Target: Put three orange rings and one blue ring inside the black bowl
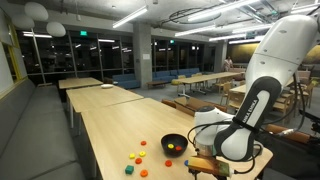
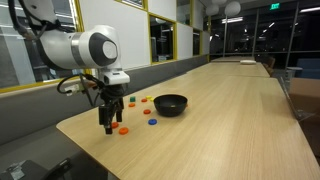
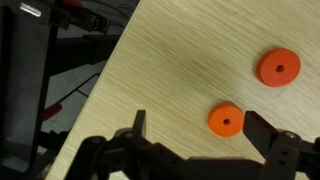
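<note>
gripper [image 3: 200, 128]: we see the fingers spread wide, pinching nothing; in an exterior view [image 2: 108, 125] the tips hang close above the table [image 2: 230, 120].
left finger [image 3: 138, 125]: only bare wood lies beside it, and it is well apart from any ring.
near orange ring [image 3: 227, 120]: it lies flat, hole up, inside the gap between the fingers, off-centre toward the right finger; we see no contact.
axis: the ring is round and has no long axis, so we judge no wrist turn is needed.
right finger [image 3: 270, 135]: just beside the near orange ring.
far orange ring [image 3: 279, 67]: beyond the right finger's tip, outside the gap.
blue ring [image 2: 152, 122]: past the fingers, on the bowl's side, apart from them.
bowl [image 2: 183, 101]: farther off that way, well apart from the fingers.
coming move: we judge a small sideways shift toward the right finger would centre the near orange ring, then lower and close.
</note>
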{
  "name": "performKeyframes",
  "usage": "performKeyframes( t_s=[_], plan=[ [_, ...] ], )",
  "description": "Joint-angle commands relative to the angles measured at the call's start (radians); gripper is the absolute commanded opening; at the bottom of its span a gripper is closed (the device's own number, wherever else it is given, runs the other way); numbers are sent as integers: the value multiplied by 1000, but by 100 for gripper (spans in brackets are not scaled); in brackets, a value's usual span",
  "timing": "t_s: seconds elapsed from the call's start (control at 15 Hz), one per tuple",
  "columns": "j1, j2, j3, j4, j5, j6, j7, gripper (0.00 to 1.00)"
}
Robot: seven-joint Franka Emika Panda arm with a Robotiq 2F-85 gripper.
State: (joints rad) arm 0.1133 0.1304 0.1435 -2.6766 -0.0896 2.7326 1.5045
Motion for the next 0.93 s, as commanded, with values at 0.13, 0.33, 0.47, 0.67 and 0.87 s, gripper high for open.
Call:
performKeyframes(
  t_s=[0.13, 0.33, 0.47, 0.67, 0.87],
  plan=[
    [55, 72, -51, 40, 24, 73, 16, 100],
    [59, 85, -64, 51, 55, 105, 4, 100],
    [65, 92, -74, 55, 61, 126, 3, 100],
    [72, 101, -84, 55, 67, 146, 0, 100],
    [84, 116, -99, 56, 64, 166, 5, 100]
  ],
)
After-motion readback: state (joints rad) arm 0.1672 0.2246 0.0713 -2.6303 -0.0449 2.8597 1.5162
